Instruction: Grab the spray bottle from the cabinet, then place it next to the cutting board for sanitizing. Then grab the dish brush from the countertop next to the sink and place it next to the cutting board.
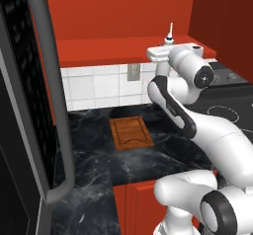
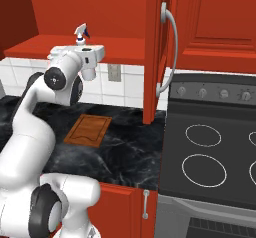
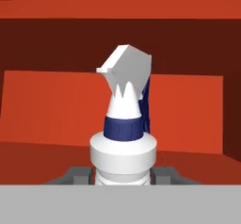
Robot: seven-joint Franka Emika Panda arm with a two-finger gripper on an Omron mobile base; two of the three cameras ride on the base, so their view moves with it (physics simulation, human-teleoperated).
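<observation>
The white spray bottle with a dark blue collar stands upright inside the red cabinet. My gripper is shut on its body, a fingertip on each side. From the base views, the bottle's nozzle pokes up above my hand at shelf height. The brown cutting board lies on the black marble countertop below the cabinet, near the tiled wall. The dish brush and the sink are out of view.
The open red cabinet door with its curved grey handle hangs to the right of my hand. A black stove sits right of the counter. A dark appliance with a grey bar handle stands close on the left.
</observation>
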